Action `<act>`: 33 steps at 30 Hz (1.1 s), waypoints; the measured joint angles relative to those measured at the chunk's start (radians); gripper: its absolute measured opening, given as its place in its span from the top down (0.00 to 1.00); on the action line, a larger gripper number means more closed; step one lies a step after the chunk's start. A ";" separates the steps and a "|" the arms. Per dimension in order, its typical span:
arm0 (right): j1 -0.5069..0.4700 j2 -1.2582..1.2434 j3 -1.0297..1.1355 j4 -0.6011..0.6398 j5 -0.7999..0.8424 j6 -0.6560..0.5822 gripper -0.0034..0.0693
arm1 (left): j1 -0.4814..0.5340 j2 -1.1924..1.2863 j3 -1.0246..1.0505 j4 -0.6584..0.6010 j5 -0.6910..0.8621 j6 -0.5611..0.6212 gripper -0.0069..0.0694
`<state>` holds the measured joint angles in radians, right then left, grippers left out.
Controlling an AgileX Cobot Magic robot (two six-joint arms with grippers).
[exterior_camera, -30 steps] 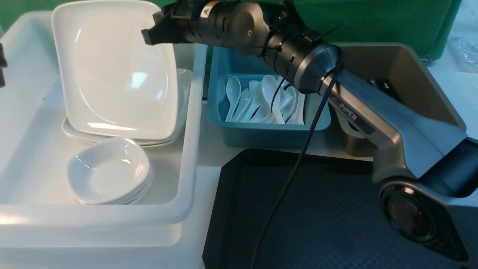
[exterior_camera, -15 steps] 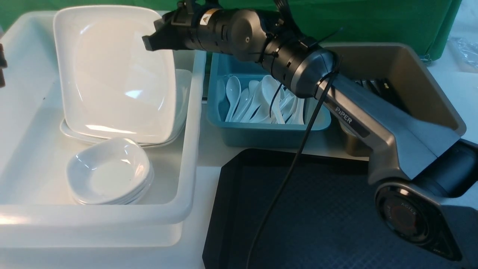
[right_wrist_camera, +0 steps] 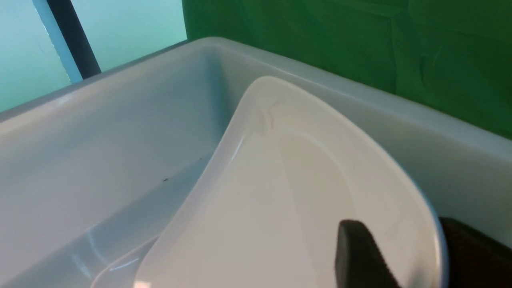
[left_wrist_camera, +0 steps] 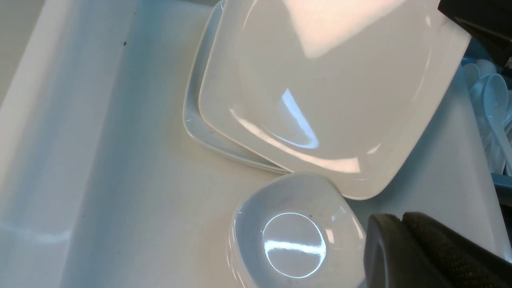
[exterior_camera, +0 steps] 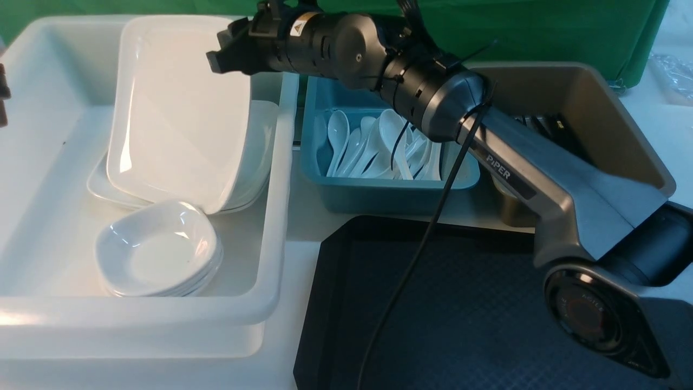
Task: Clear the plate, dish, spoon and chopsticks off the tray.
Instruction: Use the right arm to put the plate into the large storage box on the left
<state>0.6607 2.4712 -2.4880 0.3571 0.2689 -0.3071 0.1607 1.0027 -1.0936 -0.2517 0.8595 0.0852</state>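
The plate [exterior_camera: 178, 119] tilts, long axis near-to-far, far end raised

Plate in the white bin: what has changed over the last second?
The plate swung round: its left edge moved right, so it now looks narrower and more edge-on, with its lower corner by the small dishes. The right end effector barely shifted and straddles the plate's top corner; whether it grips is unclear. Dishes, spoons and tray stayed put.
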 joint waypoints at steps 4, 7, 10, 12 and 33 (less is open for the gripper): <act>0.000 0.000 0.000 -0.003 0.000 0.000 0.55 | 0.000 0.000 0.000 0.000 0.000 0.000 0.89; 0.000 0.000 0.000 -0.004 0.000 0.000 0.50 | 0.000 0.000 0.000 0.000 0.000 0.000 0.89; 0.000 0.000 0.000 -0.005 0.003 0.000 0.41 | 0.000 0.000 0.000 0.000 0.000 0.001 0.89; 0.000 0.000 0.000 -0.023 0.010 0.000 0.36 | 0.000 0.000 0.000 0.000 0.000 0.002 0.89; -0.013 -0.031 0.000 -0.160 0.220 0.001 0.31 | 0.000 0.000 0.000 0.000 -0.008 0.021 0.89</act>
<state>0.6475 2.4406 -2.4880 0.1970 0.4887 -0.3063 0.1607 1.0027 -1.0936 -0.2517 0.8512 0.1058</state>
